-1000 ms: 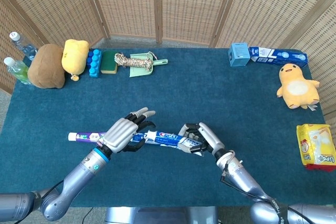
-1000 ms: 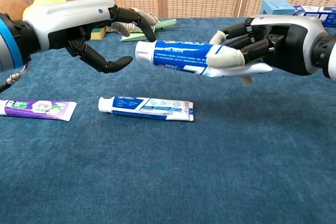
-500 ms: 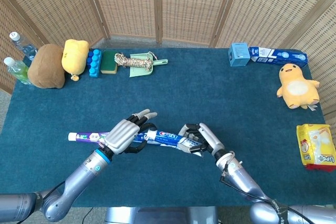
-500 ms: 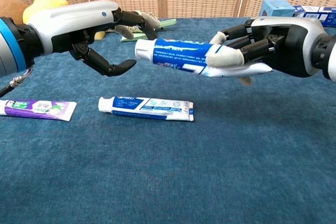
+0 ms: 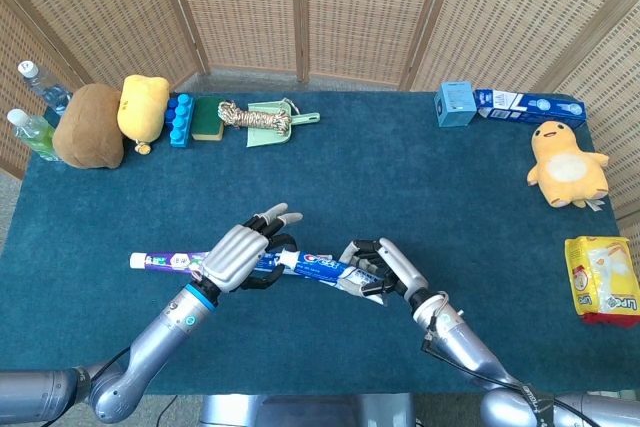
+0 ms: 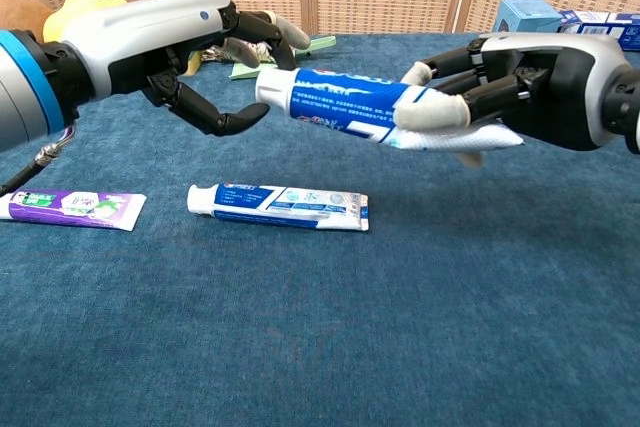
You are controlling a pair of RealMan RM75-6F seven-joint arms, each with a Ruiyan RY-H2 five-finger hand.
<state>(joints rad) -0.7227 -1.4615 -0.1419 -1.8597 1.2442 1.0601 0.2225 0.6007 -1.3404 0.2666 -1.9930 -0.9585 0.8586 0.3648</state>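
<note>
My right robot hand (image 6: 470,97) gripped a tube (image 6: 335,104) above the bench (image 6: 400,327), long axis horiz., cap end pointing at my left robot hand (image 6: 215,57), fingers spread, holding nothing, right beside it.

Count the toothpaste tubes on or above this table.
3. One tube is held above the table by the right hand; a blue one lies flat below it; a purple one lies further left. None seems hidden.
</note>
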